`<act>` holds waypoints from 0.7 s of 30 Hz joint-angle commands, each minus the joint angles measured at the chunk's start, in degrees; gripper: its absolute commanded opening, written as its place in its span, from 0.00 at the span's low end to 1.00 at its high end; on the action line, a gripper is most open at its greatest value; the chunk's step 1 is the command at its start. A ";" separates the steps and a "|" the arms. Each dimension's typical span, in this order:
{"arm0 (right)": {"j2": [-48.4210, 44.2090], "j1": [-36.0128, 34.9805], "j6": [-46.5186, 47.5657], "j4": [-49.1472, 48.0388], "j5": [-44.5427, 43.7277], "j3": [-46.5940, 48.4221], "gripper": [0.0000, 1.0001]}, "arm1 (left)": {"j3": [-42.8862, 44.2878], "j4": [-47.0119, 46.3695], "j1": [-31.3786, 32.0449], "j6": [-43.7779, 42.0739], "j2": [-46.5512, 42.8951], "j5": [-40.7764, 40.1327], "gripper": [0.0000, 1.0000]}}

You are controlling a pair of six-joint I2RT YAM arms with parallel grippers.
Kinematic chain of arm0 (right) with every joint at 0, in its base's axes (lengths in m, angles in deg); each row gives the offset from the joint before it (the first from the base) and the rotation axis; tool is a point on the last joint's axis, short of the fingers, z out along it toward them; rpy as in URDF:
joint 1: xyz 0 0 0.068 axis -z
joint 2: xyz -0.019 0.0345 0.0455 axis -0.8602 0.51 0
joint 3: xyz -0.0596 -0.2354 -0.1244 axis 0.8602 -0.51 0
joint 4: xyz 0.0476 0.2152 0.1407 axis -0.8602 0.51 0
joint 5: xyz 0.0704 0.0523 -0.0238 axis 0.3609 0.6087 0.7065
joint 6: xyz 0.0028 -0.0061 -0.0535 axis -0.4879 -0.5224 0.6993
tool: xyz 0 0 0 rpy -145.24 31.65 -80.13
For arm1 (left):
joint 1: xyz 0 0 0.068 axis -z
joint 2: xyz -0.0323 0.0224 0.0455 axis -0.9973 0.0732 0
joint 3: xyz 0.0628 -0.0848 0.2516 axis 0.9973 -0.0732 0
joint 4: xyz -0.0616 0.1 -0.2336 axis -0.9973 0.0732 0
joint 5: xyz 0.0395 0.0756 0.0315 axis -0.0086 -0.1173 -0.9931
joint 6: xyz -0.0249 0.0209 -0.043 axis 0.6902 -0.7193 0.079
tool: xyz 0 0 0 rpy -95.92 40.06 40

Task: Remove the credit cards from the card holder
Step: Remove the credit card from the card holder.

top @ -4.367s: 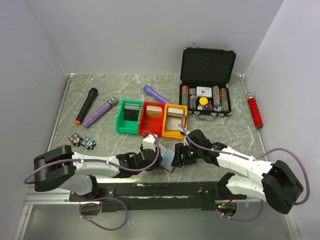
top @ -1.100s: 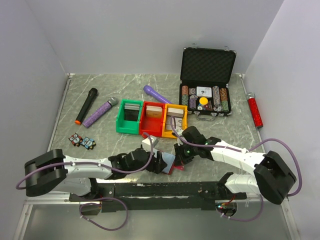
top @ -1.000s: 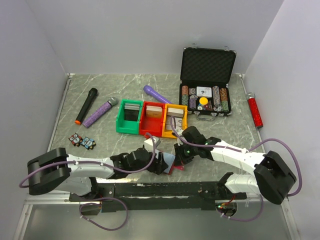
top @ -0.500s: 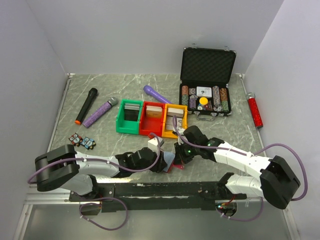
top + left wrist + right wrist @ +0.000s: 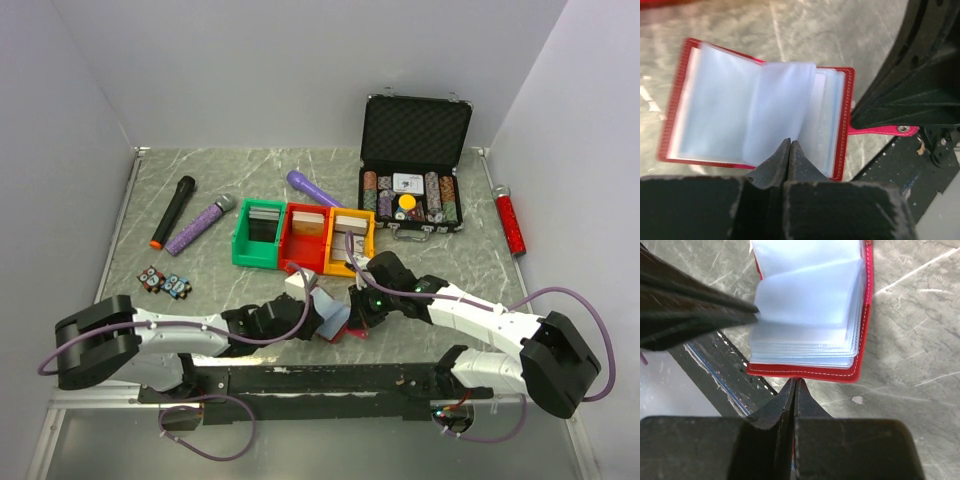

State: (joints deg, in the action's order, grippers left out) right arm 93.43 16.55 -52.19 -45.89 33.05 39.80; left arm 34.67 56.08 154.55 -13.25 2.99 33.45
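The card holder (image 5: 338,320) lies open just on the near side of the yellow bin (image 5: 346,266). Our left gripper (image 5: 790,145) is closed, seemingly pinching a pale sleeve (image 5: 785,105); our right gripper (image 5: 795,382) is closed at its red edge

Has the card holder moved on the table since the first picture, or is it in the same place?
Yes, slightly left: the card holder then lay below the middle of the yellow bin, now below its left corner.
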 commanded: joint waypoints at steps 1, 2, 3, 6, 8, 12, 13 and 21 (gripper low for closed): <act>-1.34 -0.54 0.92 -0.04 0.21 1.65 0.00 | -1.46 2.04 -0.02 1.42 -3.72 -5.40 0.01; -1.25 -0.55 1.01 0.13 0.12 1.65 0.00 | -1.63 2.22 -0.02 1.50 -4.16 -5.84 0.01; -1.25 -0.63 1.01 0.22 -0.06 1.65 0.00 | -1.63 2.57 -0.02 1.68 -4.51 -6.45 0.01; -1.16 -0.63 1.10 0.22 0.03 1.56 0.00 | -1.98 3.27 -0.02 2.12 -4.86 -7.25 0.01; -1.33 -0.63 1.01 0.22 -0.06 1.48 0.00 | -1.99 4.50 -0.02 3.17 -4.95 -8.38 0.01; -1.51 -0.72 1.10 0.49 -0.23 1.48 0.00 | -2.07 7.83 -0.02 5.89 -5.74 -11.11 0.01; -1.60 -0.81 1.19 0.57 -0.23 1.48 0.00 | -2.07 9.24 -0.02 6.86 -6.26 -11.90 0.01; -0.90 -1.95 2.07 0.31 0.12 1.91 0.00 | -6.73 18.65 -0.02 14.69 -19.35 -16.30 0.01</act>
State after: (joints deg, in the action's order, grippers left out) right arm 93.43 15.72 -51.60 -45.26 33.07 39.80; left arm 30.25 69.94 154.55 -3.35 -10.19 20.77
